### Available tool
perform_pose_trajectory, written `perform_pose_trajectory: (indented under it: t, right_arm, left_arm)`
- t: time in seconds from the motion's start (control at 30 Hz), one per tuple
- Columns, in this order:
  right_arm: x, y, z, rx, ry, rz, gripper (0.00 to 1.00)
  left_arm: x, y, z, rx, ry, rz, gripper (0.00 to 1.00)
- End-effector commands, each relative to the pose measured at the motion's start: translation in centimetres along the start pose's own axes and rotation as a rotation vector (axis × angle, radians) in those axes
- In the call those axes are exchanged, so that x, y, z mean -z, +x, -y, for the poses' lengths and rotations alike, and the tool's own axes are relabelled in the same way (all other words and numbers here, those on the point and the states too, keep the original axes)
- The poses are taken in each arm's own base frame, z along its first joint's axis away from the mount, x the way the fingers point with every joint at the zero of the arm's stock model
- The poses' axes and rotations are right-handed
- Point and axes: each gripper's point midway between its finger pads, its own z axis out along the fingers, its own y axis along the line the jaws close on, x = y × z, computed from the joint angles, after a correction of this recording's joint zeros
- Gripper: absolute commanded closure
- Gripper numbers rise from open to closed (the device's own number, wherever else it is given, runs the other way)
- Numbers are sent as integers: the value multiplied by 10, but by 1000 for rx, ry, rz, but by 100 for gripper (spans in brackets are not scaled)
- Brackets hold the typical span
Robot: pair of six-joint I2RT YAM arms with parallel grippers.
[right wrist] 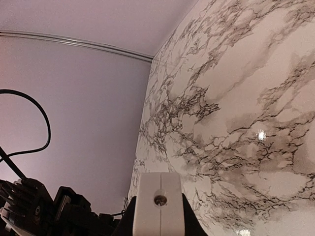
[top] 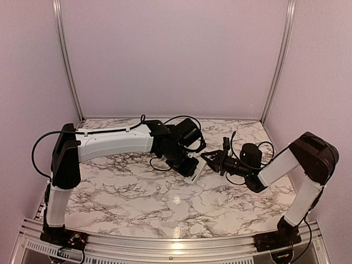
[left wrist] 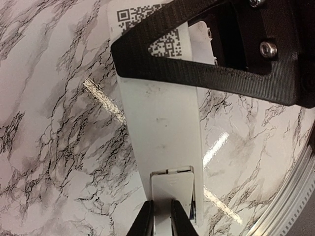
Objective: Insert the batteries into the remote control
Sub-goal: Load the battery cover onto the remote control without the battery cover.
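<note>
My right gripper point(top: 205, 158) clamps one end of the remote point(left wrist: 162, 128); my left gripper point(left wrist: 162, 221) sits at the other, whether gripping I cannot tell.

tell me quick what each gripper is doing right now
left gripper: nearly closed over the battery cover, grip cannot be told
right gripper: closed on the remote control

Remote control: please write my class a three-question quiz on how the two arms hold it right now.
1. Where on the remote control does the right gripper clamp? A at the QR code end; B in the middle; C nowhere.
2. What part does the left gripper pinch?
3. True or false: neither gripper touches the remote control.
Key: 1 A; 2 the battery cover; 3 false.
</note>
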Motion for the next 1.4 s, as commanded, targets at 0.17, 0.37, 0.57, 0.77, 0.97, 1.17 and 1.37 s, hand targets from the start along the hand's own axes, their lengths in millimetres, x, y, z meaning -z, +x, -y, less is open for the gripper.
perform_pose_trajectory:
  t: [0.17, 0.37, 0.57, 0.77, 0.97, 1.17, 1.37]
  right_arm:
    - [-2, 1, -53, 8, -198, -14, 100]
    - [2, -2, -62, 9, -238, 4, 100]
    - [6, -4, -63, 6, -244, 23, 100]
    - [7, -2, -56, -7, -227, 24, 100]
    - [9, -2, -49, -17, -205, 33, 100]
    - [10, -4, -45, -20, -192, 42, 100]
    - [10, -5, -45, -22, -189, 45, 100]
  left_arm:
    - [-19, 4, -8, 64, -16, -26, 85]
    - [-24, 9, -5, 84, 1, -46, 78]
    - [-15, 5, -17, 90, -61, -15, 69]
    - [5, -10, -24, 65, -100, 45, 62]
    - [30, -30, -21, 35, -88, 129, 49]
    - [49, -38, -9, -1, -21, 187, 36]
    - [60, -36, 8, -34, 82, 213, 28]
